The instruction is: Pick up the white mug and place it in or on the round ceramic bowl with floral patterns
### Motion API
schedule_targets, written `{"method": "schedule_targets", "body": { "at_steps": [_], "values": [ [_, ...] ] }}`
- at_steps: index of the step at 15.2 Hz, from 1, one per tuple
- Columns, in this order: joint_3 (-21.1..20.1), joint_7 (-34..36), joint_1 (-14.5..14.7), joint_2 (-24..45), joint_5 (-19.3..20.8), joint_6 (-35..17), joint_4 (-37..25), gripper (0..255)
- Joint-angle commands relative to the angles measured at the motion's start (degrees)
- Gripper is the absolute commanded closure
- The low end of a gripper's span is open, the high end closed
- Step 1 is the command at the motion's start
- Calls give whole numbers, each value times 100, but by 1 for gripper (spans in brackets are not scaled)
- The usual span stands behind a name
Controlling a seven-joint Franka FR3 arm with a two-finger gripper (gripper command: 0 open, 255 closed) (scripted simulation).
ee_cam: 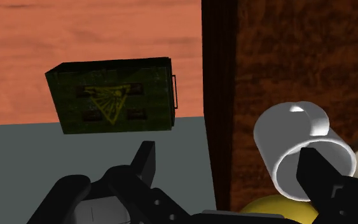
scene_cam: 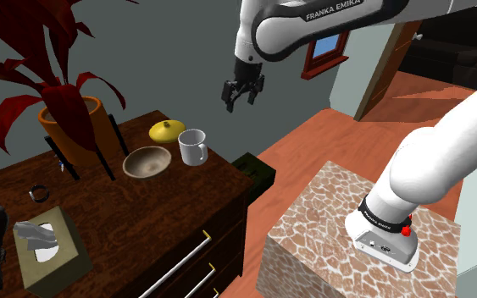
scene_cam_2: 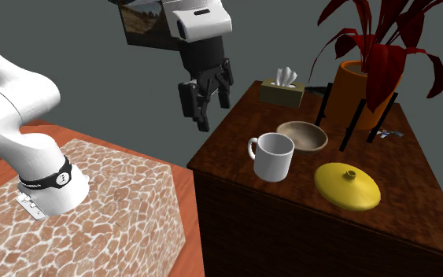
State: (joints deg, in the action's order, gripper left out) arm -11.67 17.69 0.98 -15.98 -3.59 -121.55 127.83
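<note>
The white mug [scene_cam: 192, 147] [scene_cam_2: 275, 156] [ee_cam: 298, 149] stands upright on the dark wooden dresser [scene_cam: 75, 212], close to its edge. Right beside it sits the round brownish bowl [scene_cam: 146, 161] [scene_cam_2: 302, 135], with nothing in it. My gripper [scene_cam: 241, 97] [scene_cam_2: 202, 106] [ee_cam: 231, 168] hangs open and holds nothing. It is well above the mug's height and out past the dresser's edge, on the shoulder view's right of the mug. In the wrist view the mug lies near one fingertip [ee_cam: 320, 168], untouched.
A yellow domed lid [scene_cam: 167, 129] [scene_cam_2: 347, 186] lies next to the mug. Behind the bowl stands a red-leaved plant in an orange pot [scene_cam: 75, 127] on black legs. A tissue box [scene_cam: 46, 250] sits farther along. A dark green box [ee_cam: 114, 95] rests on the floor beneath the gripper.
</note>
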Motion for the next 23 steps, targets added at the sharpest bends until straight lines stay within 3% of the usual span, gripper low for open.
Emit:
{"method": "schedule_targets", "body": {
  "at_steps": [1, 12, 23],
  "values": [
    [-126, 226, -6, 440, 125, -223, -189, 0],
    [-406, 1562, 269, 2906, 1211, -815, -1756, 0],
    [-324, 1725, 342, 3403, 1428, -1273, -1760, 0]
  ]
}}
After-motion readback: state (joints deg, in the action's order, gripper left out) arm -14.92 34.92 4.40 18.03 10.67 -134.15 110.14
